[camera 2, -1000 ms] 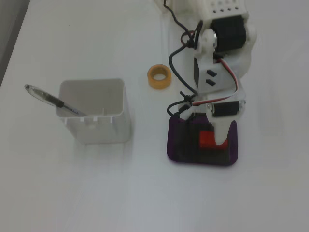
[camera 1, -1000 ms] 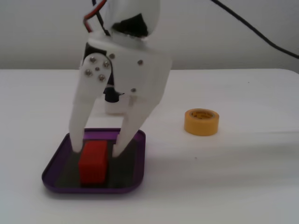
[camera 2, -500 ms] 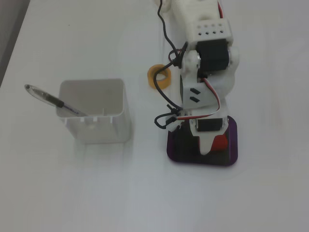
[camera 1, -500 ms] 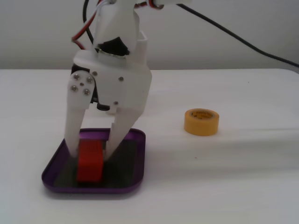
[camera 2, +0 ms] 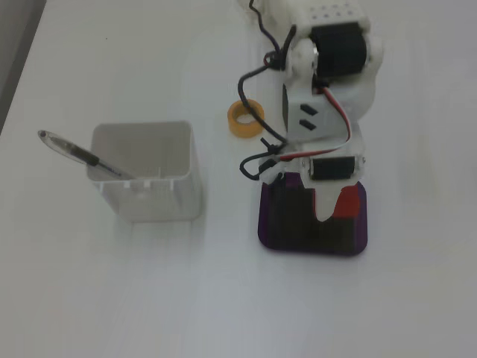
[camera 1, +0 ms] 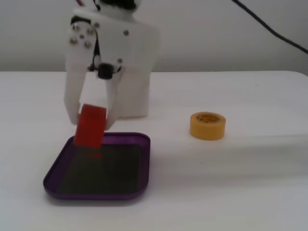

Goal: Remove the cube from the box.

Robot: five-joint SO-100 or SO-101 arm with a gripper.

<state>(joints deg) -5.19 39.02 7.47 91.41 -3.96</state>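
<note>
The red cube (camera 1: 90, 126) hangs tilted between my white fingers (camera 1: 72, 103), just above the far left part of the purple box (camera 1: 98, 196). A faint red reflection lies on the box's dark bottom under it. My gripper (camera 1: 91, 121) is shut on the cube and points down. In the fixed view from above, the cube (camera 2: 347, 203) shows as a red patch beside the gripper (camera 2: 333, 209), over the box (camera 2: 309, 249), near its right rim.
A yellow tape roll (camera 1: 207, 125) stands on the table to the right of the box; it also shows beside the arm (camera 2: 247, 119). A tall white square container (camera 2: 153, 190) with a pen (camera 2: 74, 150) in it stands left of the box.
</note>
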